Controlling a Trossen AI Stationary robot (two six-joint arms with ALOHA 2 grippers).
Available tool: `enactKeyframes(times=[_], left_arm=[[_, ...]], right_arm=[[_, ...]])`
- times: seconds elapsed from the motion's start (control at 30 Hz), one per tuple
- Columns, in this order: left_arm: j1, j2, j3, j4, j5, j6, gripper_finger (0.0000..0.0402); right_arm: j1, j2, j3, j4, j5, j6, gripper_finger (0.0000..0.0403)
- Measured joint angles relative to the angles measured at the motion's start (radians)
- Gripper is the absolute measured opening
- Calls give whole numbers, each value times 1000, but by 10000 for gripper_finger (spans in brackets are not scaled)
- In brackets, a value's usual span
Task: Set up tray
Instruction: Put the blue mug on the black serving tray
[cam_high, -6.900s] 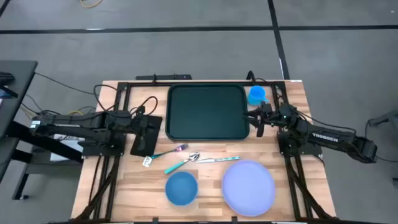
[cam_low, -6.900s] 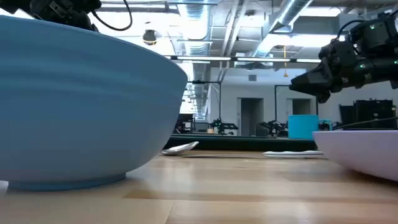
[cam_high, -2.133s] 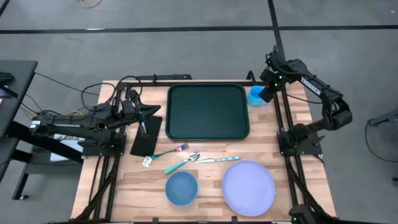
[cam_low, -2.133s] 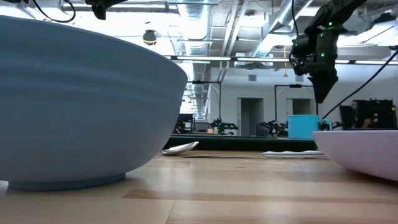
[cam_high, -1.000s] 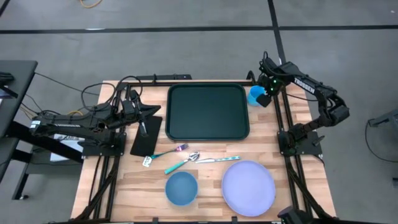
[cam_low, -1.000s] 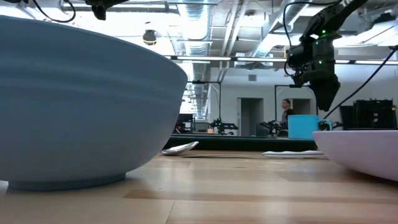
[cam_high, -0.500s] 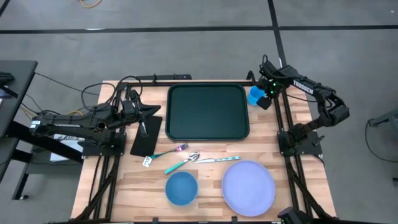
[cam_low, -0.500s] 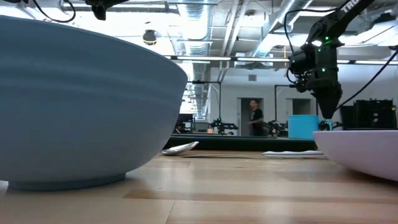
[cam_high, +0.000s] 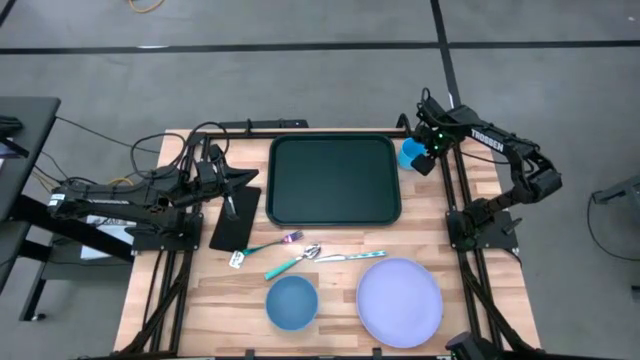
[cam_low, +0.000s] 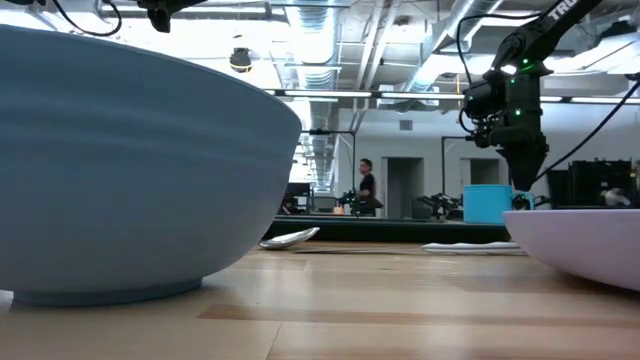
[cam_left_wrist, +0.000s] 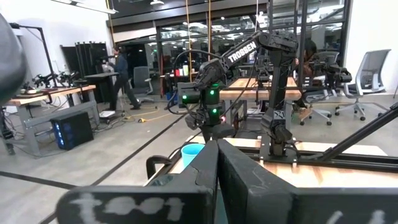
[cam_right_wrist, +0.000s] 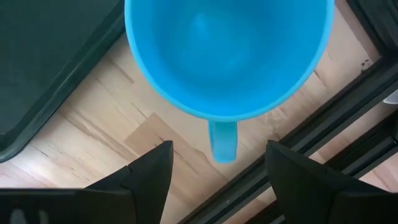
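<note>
My right gripper (cam_high: 424, 160) hangs over the blue mug (cam_high: 411, 153) at the table's far right corner, fingers spread wide and grasping nothing. In my right wrist view the two dark fingertips (cam_right_wrist: 147, 169) straddle the mug's handle (cam_right_wrist: 222, 140) without touching it, bare wood showing between them. The mug (cam_right_wrist: 227, 56) stands upright, mouth open toward me, just beside the tray's right edge, at about two o'clock from the tray's centre. A dark frame rail runs close along the mug's outer side, so the room there is narrow.

The tray (cam_high: 334, 180) lies flat at the back middle of the wooden table (cam_high: 460, 270), its raised rim near the table's far edge. Its dark green floor holds nothing.

My left gripper (cam_high: 229, 203) is clenched tight on nothing, resting at nine o'clock from the tray over a flat black piece (cam_high: 234, 218).

In front of the tray, at six o'clock, the cutlery (cam_high: 300, 256) lies in a loose line with open wood around it. Nearer still sit the blue bowl (cam_high: 292, 302) at seven o'clock and the lavender plate (cam_high: 400, 300) at five o'clock, apart from each other and close to the table's near edge. In the low view a person (cam_low: 366, 186) stands in the room far behind the table.
</note>
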Motion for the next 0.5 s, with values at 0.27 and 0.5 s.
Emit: enactKeyframes(times=[0.27,0.5], left_arm=[[0,0,0,0,0,-10,0],[0,0,0,0,0,-10,0]], right_arm=[[0,0,0,0,0,1,245],[0,0,0,14,0,33,245]])
